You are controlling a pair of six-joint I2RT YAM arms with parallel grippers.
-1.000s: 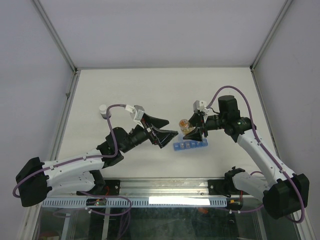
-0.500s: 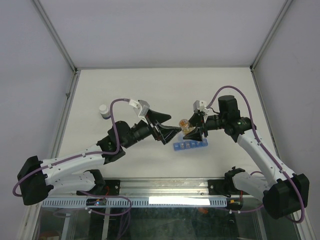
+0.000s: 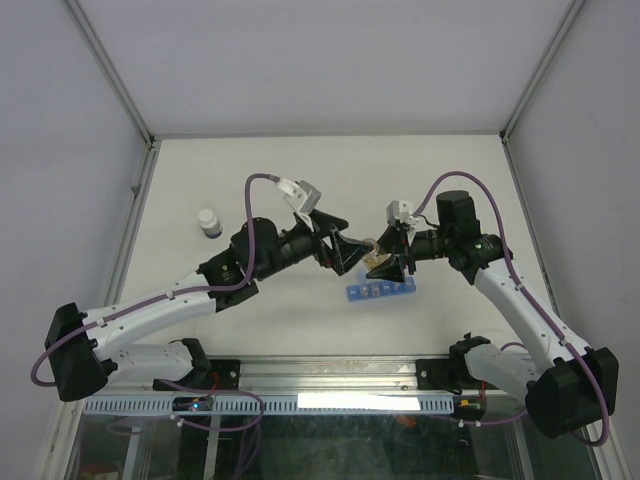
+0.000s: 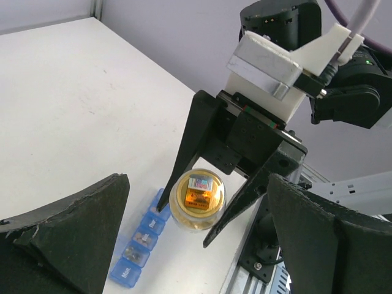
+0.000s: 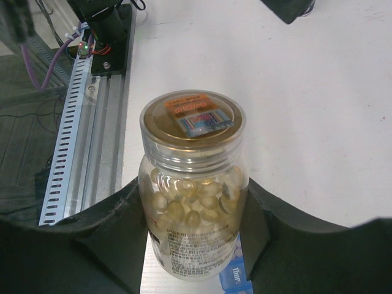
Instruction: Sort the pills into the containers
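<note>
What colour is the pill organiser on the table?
The organiser is translucent blue, clearest in the left wrist view.

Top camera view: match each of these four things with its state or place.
1 clear plastic pill bottle with gold lid
2 translucent blue pill-organiser strip
3 small white round cap with dark base
4 left gripper

A open, holding nothing
B held in the right gripper
C lying flat on the table
D standing alone, far left

Pairs: 1-B, 2-C, 3-D, 4-A
</note>
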